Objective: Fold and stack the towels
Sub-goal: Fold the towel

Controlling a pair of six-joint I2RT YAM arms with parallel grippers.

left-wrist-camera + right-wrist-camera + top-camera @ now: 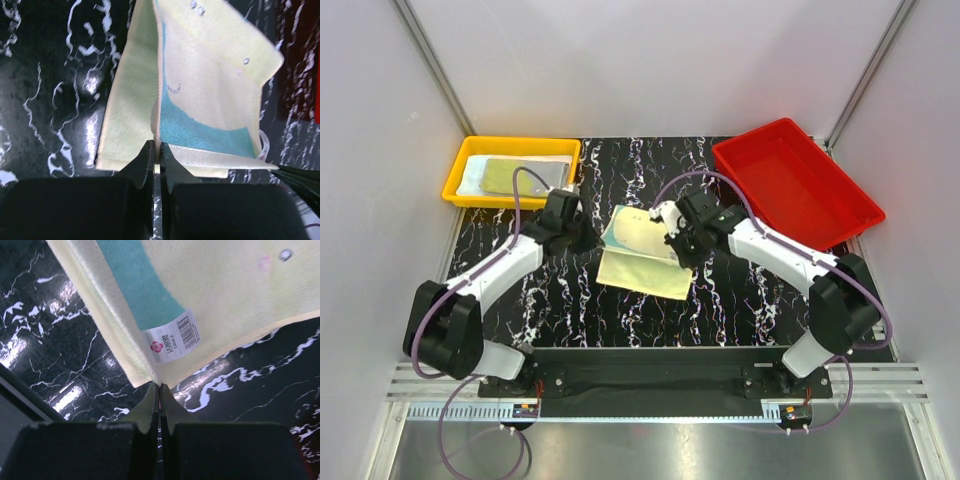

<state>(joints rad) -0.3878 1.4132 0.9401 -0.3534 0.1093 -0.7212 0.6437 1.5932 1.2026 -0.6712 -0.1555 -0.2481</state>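
A pale yellow towel (pixel 642 252) with a teal patch lies partly folded over itself on the black marble table. My left gripper (pixel 582 232) is shut on its left corner; the left wrist view shows the towel (pixel 200 90) with its edge pinched between the jaws (pixel 155 150). My right gripper (pixel 680 245) is shut on the right corner; the right wrist view shows the towel (pixel 220 305), its white label (pixel 172 338), and the corner between the jaws (pixel 160 387). Other folded towels (pixel 515 175) lie in the yellow tray.
A yellow tray (pixel 460 182) stands at the back left. A red tray (pixel 840 180), with nothing in it, stands at the back right. White walls close in both sides. A metal rail runs along the near edge behind the arm bases.
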